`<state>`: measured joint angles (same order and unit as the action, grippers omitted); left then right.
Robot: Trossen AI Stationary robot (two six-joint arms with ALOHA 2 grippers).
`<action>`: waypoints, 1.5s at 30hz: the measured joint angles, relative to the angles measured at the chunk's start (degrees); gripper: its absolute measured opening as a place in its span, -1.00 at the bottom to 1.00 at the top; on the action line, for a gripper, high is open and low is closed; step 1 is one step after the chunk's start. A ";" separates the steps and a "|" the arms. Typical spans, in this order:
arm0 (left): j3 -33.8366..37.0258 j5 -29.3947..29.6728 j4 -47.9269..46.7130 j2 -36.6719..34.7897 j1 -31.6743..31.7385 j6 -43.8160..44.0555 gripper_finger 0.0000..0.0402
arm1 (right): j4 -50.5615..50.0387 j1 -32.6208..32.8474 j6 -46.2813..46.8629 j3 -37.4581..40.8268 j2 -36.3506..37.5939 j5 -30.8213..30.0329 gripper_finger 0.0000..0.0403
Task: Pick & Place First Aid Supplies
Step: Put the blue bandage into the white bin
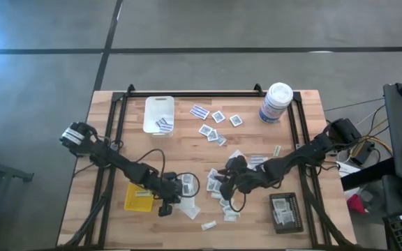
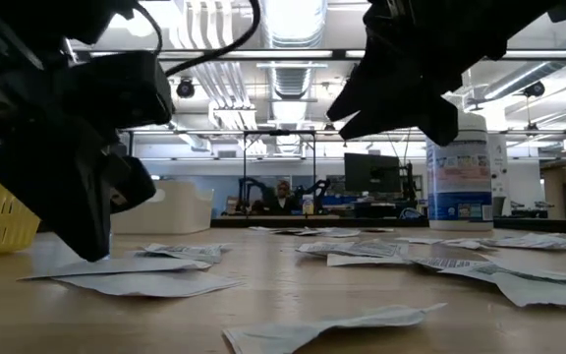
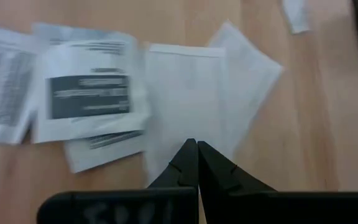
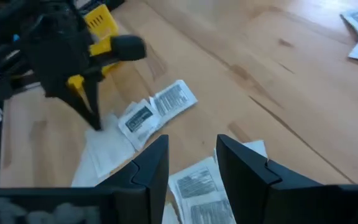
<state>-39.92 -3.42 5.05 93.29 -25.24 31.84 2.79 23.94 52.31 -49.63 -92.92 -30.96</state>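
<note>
On the table, near edge: both grippers work over a scatter of packets.
Left gripper [image 1: 166, 207]: fingers pressed fully together, tips down on a plain white packet [image 3: 185, 99]; nothing seen between the fingers.
Left-side packets: a white square with a dark grey centre [image 3: 89, 93] lies just beside the plain one, overlapping others.
Right gripper [image 4: 191, 158]: fingers parted with a clear gap, nothing between them, hovering well above printed packets [image 4: 197, 183] near the table's middle.
Packet spread [image 1: 218, 188]: most lie near centre; a second group [image 1: 215, 129] lies farther back, with blue-striped strips [image 1: 199, 111] among them.
White tray [image 1: 158, 115]: far left, packets inside.
Yellow tray [image 1: 138, 197]: near left, just beside the left gripper.
Black tray [image 1: 285, 211]: near right, packets inside.
Canister [image 1: 276, 103]: far right, upright.
</note>
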 joint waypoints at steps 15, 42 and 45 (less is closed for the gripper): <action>-0.28 6.02 9.52 9.14 2.30 11.34 -1.00 | 9.70 -0.48 4.70 -2.18 -9.09 10.12 -0.34; 0.02 11.94 9.80 0.42 1.25 -6.30 -1.00 | 9.50 -4.30 8.80 -6.45 -13.93 16.46 -0.26; 0.11 12.05 9.25 2.51 1.30 -6.01 -1.00 | 9.48 -4.52 8.81 -6.45 -13.95 16.44 -0.26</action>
<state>-39.81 8.63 14.31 95.80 -23.94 25.83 12.27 19.43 61.12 -56.07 -106.87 -14.52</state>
